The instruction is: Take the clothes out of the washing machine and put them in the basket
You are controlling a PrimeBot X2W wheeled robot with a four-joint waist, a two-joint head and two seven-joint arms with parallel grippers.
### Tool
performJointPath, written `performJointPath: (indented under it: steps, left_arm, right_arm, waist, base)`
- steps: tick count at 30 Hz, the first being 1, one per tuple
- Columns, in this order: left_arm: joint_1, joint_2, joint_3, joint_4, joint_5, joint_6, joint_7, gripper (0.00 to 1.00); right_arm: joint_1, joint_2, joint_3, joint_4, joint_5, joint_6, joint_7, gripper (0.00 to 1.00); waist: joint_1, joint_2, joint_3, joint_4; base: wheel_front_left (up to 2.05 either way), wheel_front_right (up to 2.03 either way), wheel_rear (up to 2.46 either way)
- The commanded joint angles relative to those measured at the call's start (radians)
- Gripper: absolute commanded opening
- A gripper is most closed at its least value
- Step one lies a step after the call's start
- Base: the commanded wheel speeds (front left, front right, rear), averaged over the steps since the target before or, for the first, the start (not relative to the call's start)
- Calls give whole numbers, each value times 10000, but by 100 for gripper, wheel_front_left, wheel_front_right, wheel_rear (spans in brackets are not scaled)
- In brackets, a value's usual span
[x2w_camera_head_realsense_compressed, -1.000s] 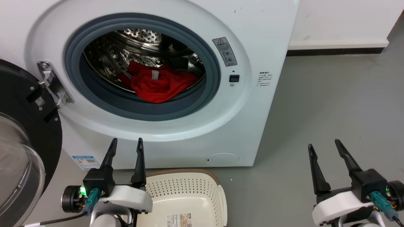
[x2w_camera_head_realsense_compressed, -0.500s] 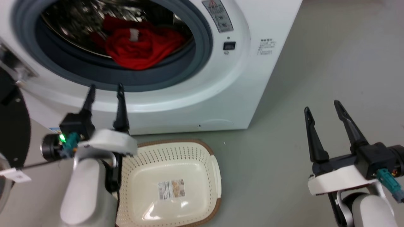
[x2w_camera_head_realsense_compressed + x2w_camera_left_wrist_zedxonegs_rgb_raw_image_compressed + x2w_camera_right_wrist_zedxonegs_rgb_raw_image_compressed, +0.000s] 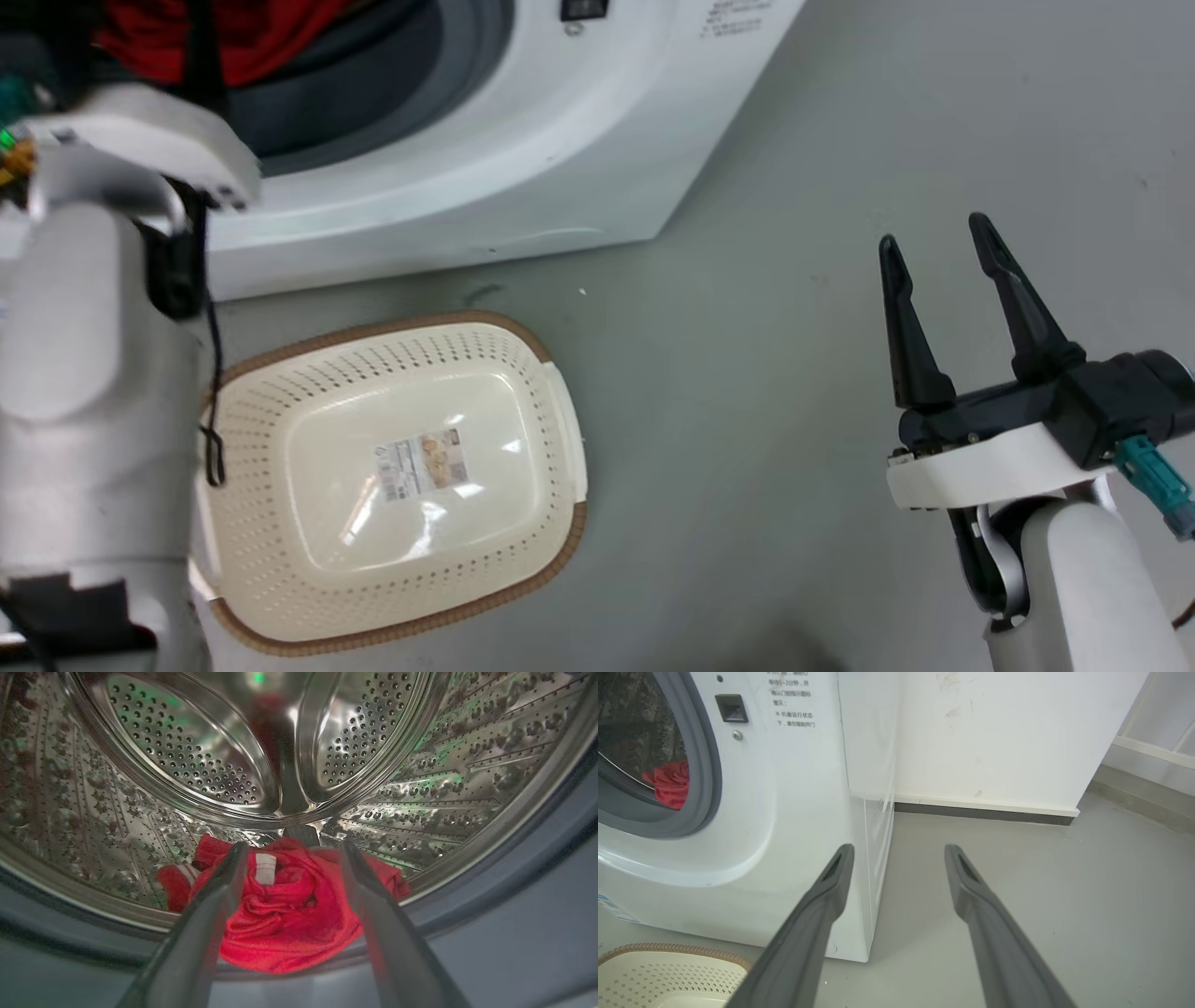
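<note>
Grey floor (image 3: 766, 420) carries basket (image 3: 392, 350) before washing machine (image 3: 523, 140). Left gripper (image 3: 294, 845) jaws apart, facing clothes (image 3: 289, 924) in drum (image 3: 187, 765). Right gripper (image 3: 933, 233) jaws apart

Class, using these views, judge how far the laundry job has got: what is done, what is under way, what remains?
Done: the washing machine stands open, the basket empty on the floor before it. Under way: the open left gripper points into the drum, the clothes between its fingers, nothing gripped yet. Left: grasp, lift out, drop into the basket. The right gripper hangs open, idle.
</note>
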Motion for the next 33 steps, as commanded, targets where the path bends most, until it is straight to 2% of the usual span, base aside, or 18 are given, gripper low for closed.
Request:
performJointPath:
  steps: [1,9,20,26,31,32,33]
  left_arm:
    - [-529,236,-17,223,-3,-79,159,100]
    - [-2599,974,-294,1279,81,-348,1333,100]
    - [-4689,1866,-1020,2888,262,-594,4457,100]
    - [-4855,2376,-1270,3624,403,-601,5881,100]
    - [-4807,2577,-1311,3880,372,-431,6574,100]
    - [-4768,2602,-1322,3909,374,-376,6676,82]
    - [-4720,2620,-1307,3949,331,-385,6786,38]
  right_arm:
    - [-306,30,88,88,172,-7,-130,100]
    - [-715,34,520,506,520,-7,-377,100]
    - [-1048,32,1279,904,969,-7,-488,100]
    - [-1173,27,1624,755,1228,-7,-487,100]
    - [-1202,29,1703,702,1410,-7,-489,100]
    - [-1214,29,1705,703,1436,-7,-489,100]
    - [-1226,29,1709,696,1444,-7,-489,100]
  waist:
    - [-2,0,718,-628]
    - [-2,0,1400,-1215]
    - [-2,0,1771,-1965]
    - [-2,0,1937,-2351]
    - [-2,0,2059,-2519]
    - [-2,0,2067,-2541]
    - [-2,0,2067,-2560]
  base:
    - [0,0,0]
    - [0,0,0]
    - [0,0,0]
    - [0,0,0]
    - [0,0,0]
    - [0,0,0]
    - [0,0,0]
